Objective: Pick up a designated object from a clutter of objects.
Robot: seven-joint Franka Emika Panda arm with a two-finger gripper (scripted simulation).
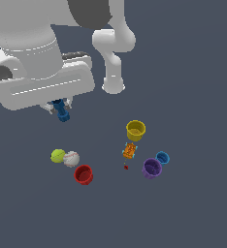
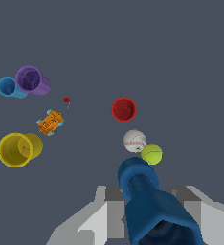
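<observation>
Your pincer is clamped on the dark blue knobby piece, and you can see it best in the wrist view, where the blue piece fills the gap between the two grey fingers and pokes out past their tips with a rounded knob at the end. In the exterior view the piece hangs just under the big white hand of the arm, up off the surface and well apart from everything else.

Working outward from there: the closest stuff lying on the surface is the green ball with the white baseball touching it or just beside it, and the red cup right next to the baseball. Same trio shows up in the wrist view just past the knob.

Further off toward the exterior view's right you've got the second bunch. The yellow cup sits at the top of it, the orange piece just beside it, and a tiny red bit a little past that. The purple cup and the small blue cup are snug together, looks like touching, at the far edge of the group.

The arm's white base post stands behind all that.
</observation>
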